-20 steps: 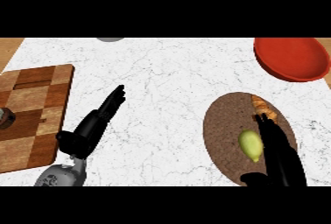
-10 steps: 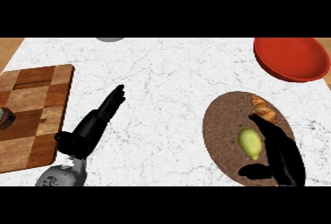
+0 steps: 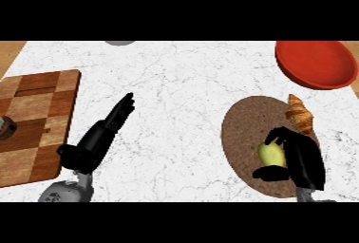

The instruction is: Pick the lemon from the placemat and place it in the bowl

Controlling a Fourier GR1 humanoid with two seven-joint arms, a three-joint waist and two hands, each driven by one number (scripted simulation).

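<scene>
Lemon (image 3: 270,154) lies on my brown placemat (image 3: 242,137), my right hand (image 3: 301,159) curled round it, croissant (image 3: 299,114) just beyond; red bowl (image 3: 316,63) waits far right on the surface (image 3: 182,80), my left hand (image 3: 101,135) resting straight-fingered beside the cutting board (image 3: 35,123)

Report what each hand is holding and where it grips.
The right hand curls round the yellow-green lemon, fingers and thumb at its ends. The left hand holds nothing.
</scene>
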